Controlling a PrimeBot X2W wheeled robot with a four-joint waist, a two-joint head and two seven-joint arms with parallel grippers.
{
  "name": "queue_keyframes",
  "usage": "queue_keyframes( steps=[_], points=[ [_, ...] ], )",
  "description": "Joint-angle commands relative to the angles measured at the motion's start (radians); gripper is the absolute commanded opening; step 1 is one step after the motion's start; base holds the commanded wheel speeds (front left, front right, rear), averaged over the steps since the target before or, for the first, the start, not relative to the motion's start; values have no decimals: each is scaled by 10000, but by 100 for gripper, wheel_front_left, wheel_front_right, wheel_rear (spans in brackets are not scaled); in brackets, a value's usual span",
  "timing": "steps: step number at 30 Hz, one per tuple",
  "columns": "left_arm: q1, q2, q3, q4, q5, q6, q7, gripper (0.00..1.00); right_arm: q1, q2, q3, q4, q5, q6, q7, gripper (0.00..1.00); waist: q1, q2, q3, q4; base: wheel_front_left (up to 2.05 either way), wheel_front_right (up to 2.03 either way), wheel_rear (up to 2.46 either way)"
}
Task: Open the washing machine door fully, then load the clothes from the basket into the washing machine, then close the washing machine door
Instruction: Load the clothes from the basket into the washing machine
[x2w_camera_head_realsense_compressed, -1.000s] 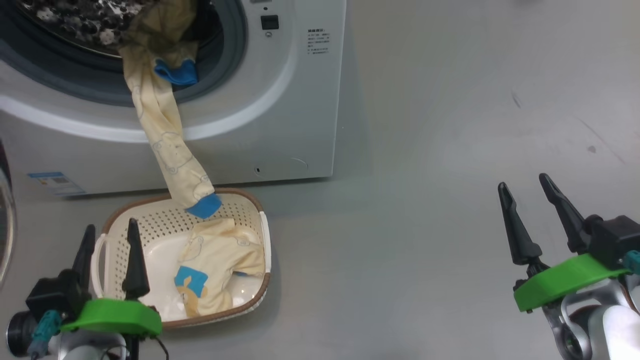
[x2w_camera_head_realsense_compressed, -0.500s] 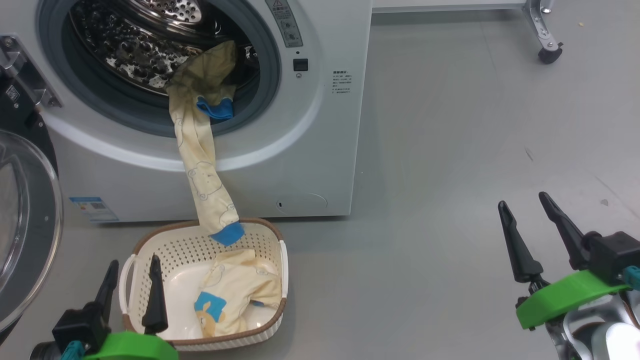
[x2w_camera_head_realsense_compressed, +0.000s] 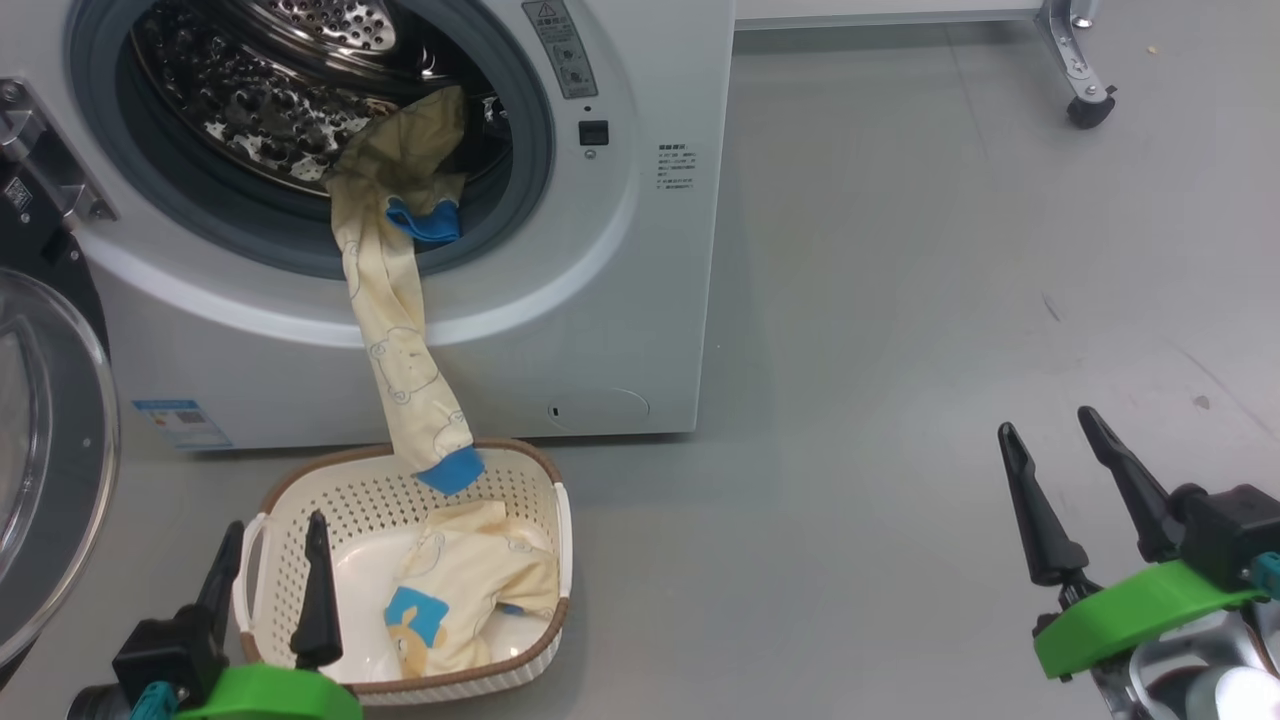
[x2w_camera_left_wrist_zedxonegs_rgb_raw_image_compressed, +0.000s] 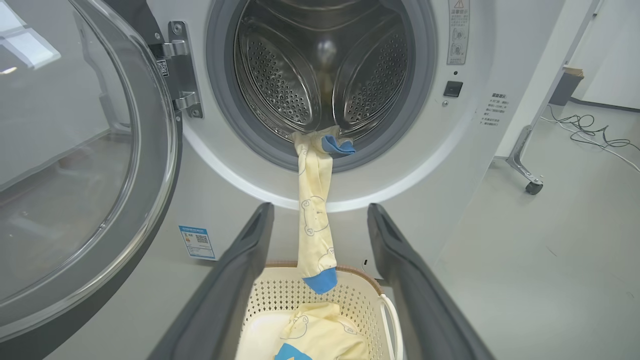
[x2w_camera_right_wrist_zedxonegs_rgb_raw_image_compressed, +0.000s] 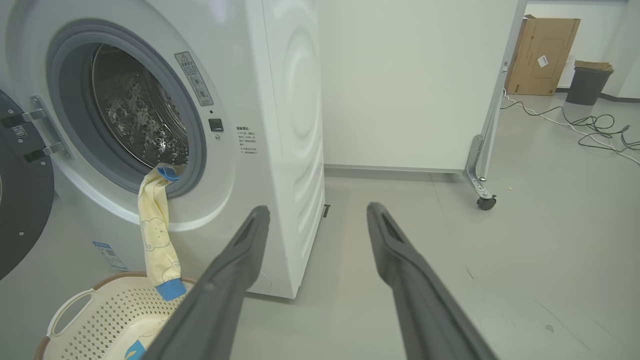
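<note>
The washing machine (x2w_camera_head_realsense_compressed: 640, 300) stands with its door (x2w_camera_head_realsense_compressed: 50, 450) swung wide to the left and its steel drum (x2w_camera_left_wrist_zedxonegs_rgb_raw_image_compressed: 320, 65) exposed. One pale yellow garment (x2w_camera_head_realsense_compressed: 395, 330) hangs from the drum over the gasket, its blue cuff dangling into the basket (x2w_camera_head_realsense_compressed: 330, 490) on the floor in front. A second yellow garment (x2w_camera_head_realsense_compressed: 470, 580) with a blue patch lies in the basket. My left gripper (x2w_camera_head_realsense_compressed: 277, 527) is open just before the basket's near-left side, holding nothing. Over bare floor far to the right, my right gripper (x2w_camera_head_realsense_compressed: 1045, 422) is open and empty.
A wheeled frame leg with a caster (x2w_camera_head_realsense_compressed: 1080, 110) stands behind and right of the machine. A cardboard box (x2w_camera_right_wrist_zedxonegs_rgb_raw_image_compressed: 542, 50), a dark bin (x2w_camera_right_wrist_zedxonegs_rgb_raw_image_compressed: 590, 77) and floor cables (x2w_camera_right_wrist_zedxonegs_rgb_raw_image_compressed: 595, 125) lie farther back. Grey floor spreads to the machine's right.
The head camera has tilted up, showing more of the drum and the door. The garments, the basket and both open grippers have not visibly moved.
</note>
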Motion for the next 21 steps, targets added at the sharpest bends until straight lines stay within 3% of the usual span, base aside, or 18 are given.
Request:
queue_keyframes(
  steps=[1,21],
  points=[
    [-284,186,429,-356,11,67,-64,100,-297,-120,232,-347,42,37,-113,100,1,-1,15,-3,0,0,0],
    [-646,98,280,136,-211,-49,80,100,-334,-120,243,-364,25,37,-40,100,1,-1,290,-49,0,0,0]
  ],
)
